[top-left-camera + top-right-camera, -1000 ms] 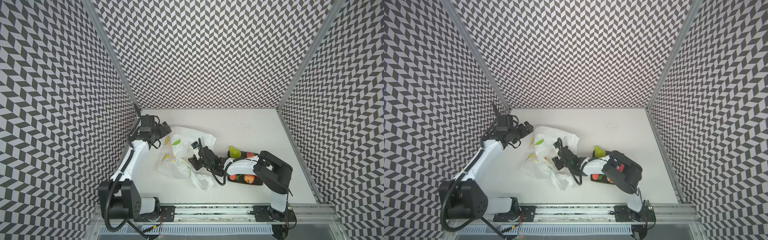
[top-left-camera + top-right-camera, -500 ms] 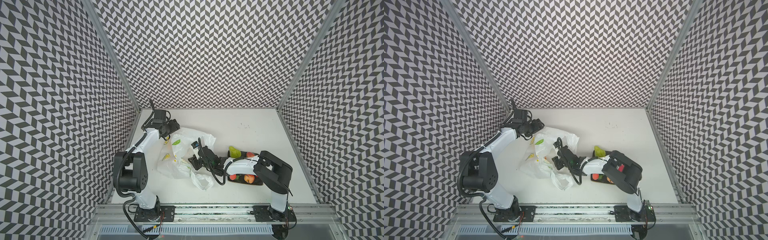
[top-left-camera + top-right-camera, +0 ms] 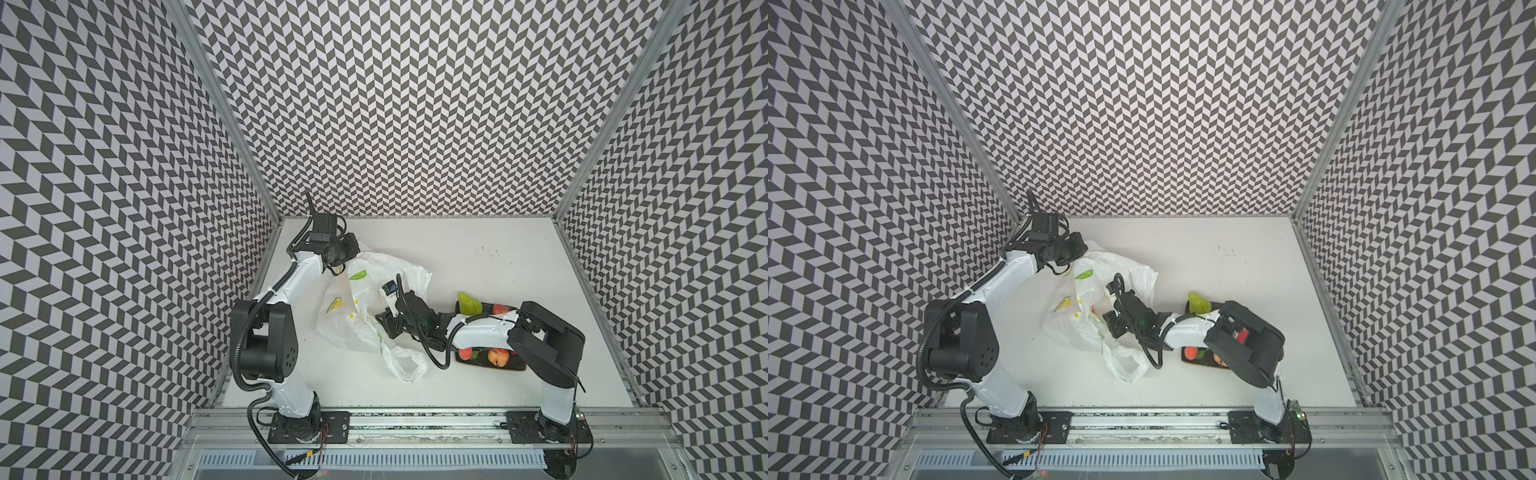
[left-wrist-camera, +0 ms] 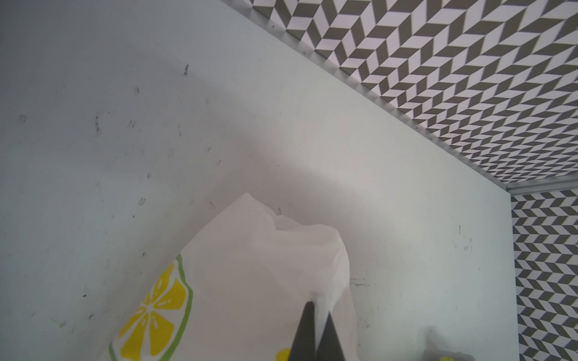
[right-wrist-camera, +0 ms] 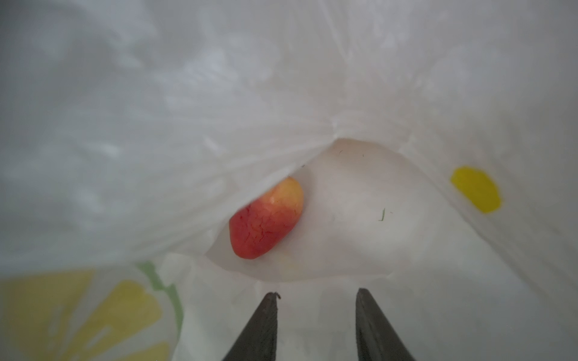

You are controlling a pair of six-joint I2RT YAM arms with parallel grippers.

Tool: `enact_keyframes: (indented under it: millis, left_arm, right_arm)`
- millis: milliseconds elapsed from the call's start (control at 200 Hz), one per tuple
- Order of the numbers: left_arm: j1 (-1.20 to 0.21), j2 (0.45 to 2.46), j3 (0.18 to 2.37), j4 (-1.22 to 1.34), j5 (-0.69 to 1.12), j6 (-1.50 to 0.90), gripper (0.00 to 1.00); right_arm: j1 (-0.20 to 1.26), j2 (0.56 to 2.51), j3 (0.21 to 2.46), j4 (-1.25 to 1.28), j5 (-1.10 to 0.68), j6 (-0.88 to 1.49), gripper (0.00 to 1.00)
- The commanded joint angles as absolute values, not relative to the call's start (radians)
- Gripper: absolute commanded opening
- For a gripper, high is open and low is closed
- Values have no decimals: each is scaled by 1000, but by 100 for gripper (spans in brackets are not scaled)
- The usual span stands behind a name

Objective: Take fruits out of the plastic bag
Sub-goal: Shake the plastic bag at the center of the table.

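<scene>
The white table [image 3: 478, 257] carries everything. The plastic bag [image 3: 345, 324] lies crumpled on its left half, from near the back left corner toward the middle. Its mouth is turned toward the right side.

The dark plate [image 3: 515, 365] sits on the right half, nearer the front edge. It holds fruits that are out of the bag, like the green pear [image 3: 469, 304] at its back end and a red-orange fruit [image 3: 498, 356].

The left gripper [image 4: 318, 309] is pinched tight on a fold of the bag at the end near the back left corner. I think it holds that end so the bag cannot slide and the mouth is pulled open.

The right gripper [image 5: 316, 293] is inside the mouth with its jaws apart and nothing between them. One peach [image 5: 266, 218] lies just ahead of it, half under a fold. It looks ready to reach in and grab it.
</scene>
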State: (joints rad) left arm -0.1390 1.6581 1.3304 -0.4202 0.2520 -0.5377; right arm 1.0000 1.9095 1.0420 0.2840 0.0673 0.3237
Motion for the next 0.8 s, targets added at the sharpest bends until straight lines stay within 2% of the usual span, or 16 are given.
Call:
enact_keyframes:
  millis: [0, 260, 461, 796]
  left_arm:
    - [-190, 1540, 1361, -408, 273, -494, 0]
    - [-263, 1308, 1154, -370, 257, -500, 0]
    - [-245, 1339, 1089, -366, 262, -485, 0]
    - [-239, 1382, 1043, -322, 265, -463, 0]
  right_arm:
    - [986, 1873, 1029, 311, 97, 336, 40]
    - [978, 1833, 960, 334, 107, 345, 40]
    - [978, 1832, 952, 317, 109, 358, 42]
    - [964, 1770, 971, 224, 102, 330, 66]
